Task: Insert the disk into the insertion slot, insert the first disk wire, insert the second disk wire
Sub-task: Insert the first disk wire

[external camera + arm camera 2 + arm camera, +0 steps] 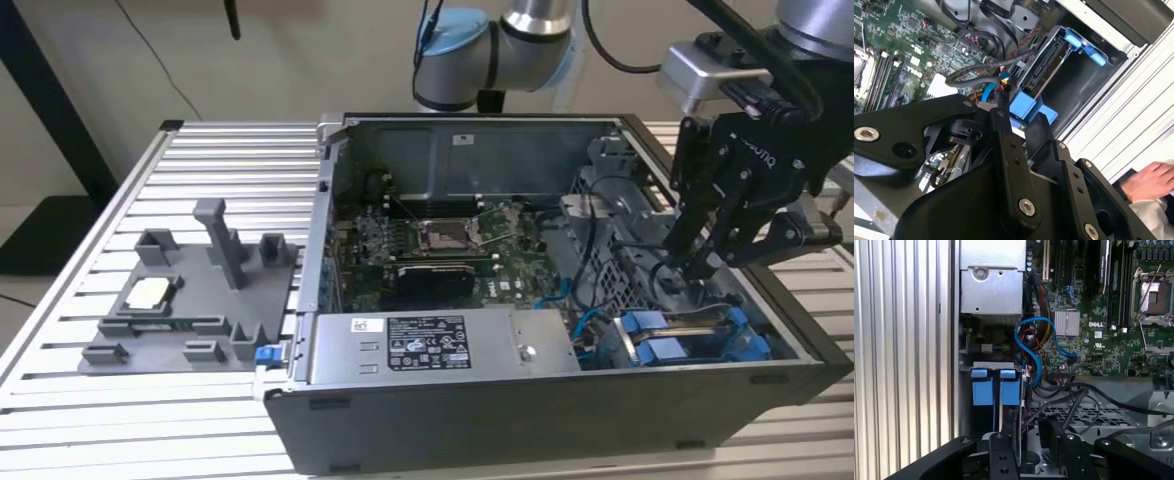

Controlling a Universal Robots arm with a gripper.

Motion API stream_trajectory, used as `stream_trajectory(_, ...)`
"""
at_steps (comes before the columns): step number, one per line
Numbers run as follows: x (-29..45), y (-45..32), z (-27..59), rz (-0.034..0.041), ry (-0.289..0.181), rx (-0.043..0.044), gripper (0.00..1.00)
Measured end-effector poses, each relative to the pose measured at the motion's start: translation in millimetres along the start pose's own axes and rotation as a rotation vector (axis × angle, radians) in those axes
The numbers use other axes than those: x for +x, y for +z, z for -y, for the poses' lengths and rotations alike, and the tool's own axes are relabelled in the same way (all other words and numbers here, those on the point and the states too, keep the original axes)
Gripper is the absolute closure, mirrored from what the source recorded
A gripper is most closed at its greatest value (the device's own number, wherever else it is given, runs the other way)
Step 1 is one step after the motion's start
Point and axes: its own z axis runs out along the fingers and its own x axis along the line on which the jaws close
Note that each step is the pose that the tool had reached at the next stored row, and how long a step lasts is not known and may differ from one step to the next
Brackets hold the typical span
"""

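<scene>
Two blue carrier frames (989, 390) stand side by side in the insertion slot (985, 365) at the case's front corner; I cannot tell which holds the disk. In the exterior view the blue carrier frames (667, 335) sit just below my gripper (697, 262), which hangs above the open case. My gripper (1031, 427) has its fingers apart, and the blue frame (1026, 107) shows through the gap of the gripper (1021, 111). A black wire (974, 74) with a small plug and a blue wire (988, 92) lie right at the fingertips. Nothing is clamped that I can see.
The grey power-supply box (427, 345) lies along the case's front, the motherboard (441, 245) behind it. The blue wire (1034, 340) loops over the board. A grey fixture tray (187, 290) sits on the slatted table at the exterior view's left. A person's hand (1149, 180) rests beside the case.
</scene>
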Motion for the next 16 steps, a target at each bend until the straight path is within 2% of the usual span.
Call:
stream_trajectory(2, -1.8, 1.1, -0.5, 0.0033, -0.005, 0.0102, 0.59)
stream_trajectory(6, -4.2, 4.4, -2.6, 0.0048, -0.015, 0.0345, 0.59)
stream_trajectory(8, -4.5, 6.2, -4.2, 0.0071, -0.019, 0.0433, 0.59)
stream_trajectory(13, -4.7, 7.2, -7.8, 0.0145, -0.028, 0.0536, 0.59)
stream_trajectory(16, -4.7, 8.1, -8.8, 0.019, -0.031, 0.0657, 0.59)
